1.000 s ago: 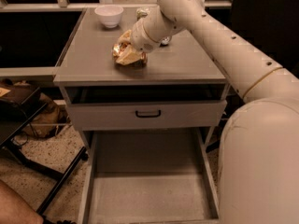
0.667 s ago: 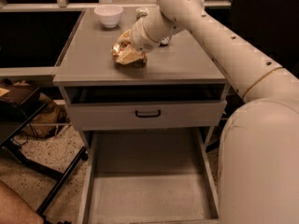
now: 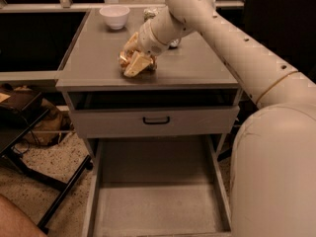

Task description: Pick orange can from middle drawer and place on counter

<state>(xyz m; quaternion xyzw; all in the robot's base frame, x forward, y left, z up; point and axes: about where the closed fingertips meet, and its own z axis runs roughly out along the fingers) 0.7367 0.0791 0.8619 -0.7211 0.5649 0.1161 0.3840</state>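
Gripper [image 3: 136, 63] low over the middle of the counter [image 3: 94, 63], my arm reaching in from the right. The orange can [image 3: 126, 58] lies on the grey top, right against the jaws — they have opened and released it. Below, the middle drawer [image 3: 158, 206] stands pulled out; a white bowl [image 3: 114, 16] rests near the counter's far edge.

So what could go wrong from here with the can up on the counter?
The claw is at the orange can near the front edge of the counter. A nudge as it pulls away might send the can over the edge, towards the open middle drawer. The arm lifting out might also clip the white bowl.
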